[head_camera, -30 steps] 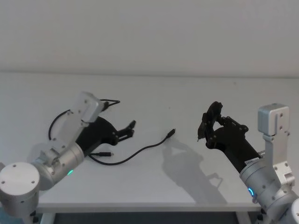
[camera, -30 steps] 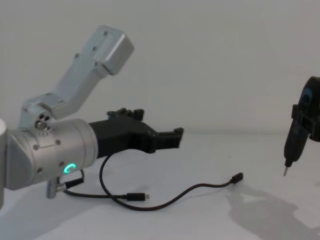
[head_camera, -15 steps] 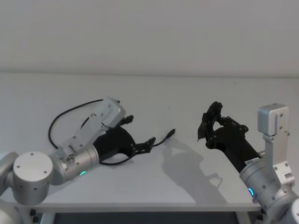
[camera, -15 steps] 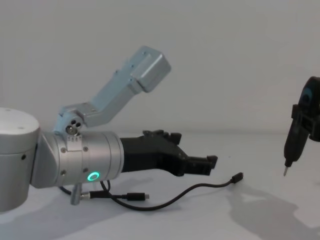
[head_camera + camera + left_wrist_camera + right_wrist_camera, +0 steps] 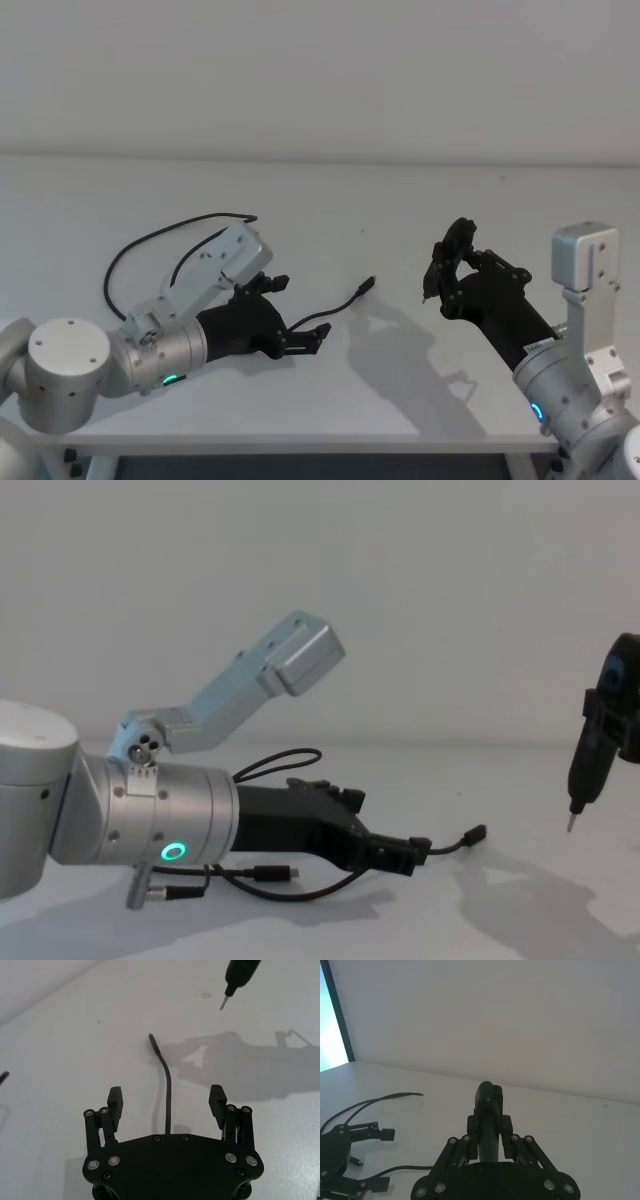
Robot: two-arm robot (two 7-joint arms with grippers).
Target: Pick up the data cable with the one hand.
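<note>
The data cable (image 5: 340, 300) is a thin black cord lying on the white table (image 5: 330, 200). One plug (image 5: 369, 284) points toward the right arm, and the cord loops back behind the left arm (image 5: 180, 230). My left gripper (image 5: 312, 337) hangs low over the cord, open. In the left wrist view the cable (image 5: 168, 1085) runs between the two fingers (image 5: 115, 1097) without touching them. From the chest, the left gripper (image 5: 411, 851) sits just short of the plug (image 5: 478, 833). My right gripper (image 5: 447, 268) is held raised at the right, shut on a slim black pointed tool (image 5: 590, 755).
The cable's second plug (image 5: 275, 873) lies under the left forearm, beside a short lead with a silver barrel plug (image 5: 165, 888). The tool's tip (image 5: 226, 1001) hovers beyond the cable's end. The table's front edge (image 5: 300, 436) is close to both arms.
My left gripper has swung from left of the cable toward its free end and dropped low, so its open fingers now straddle the cord. The right arm has not moved.
</note>
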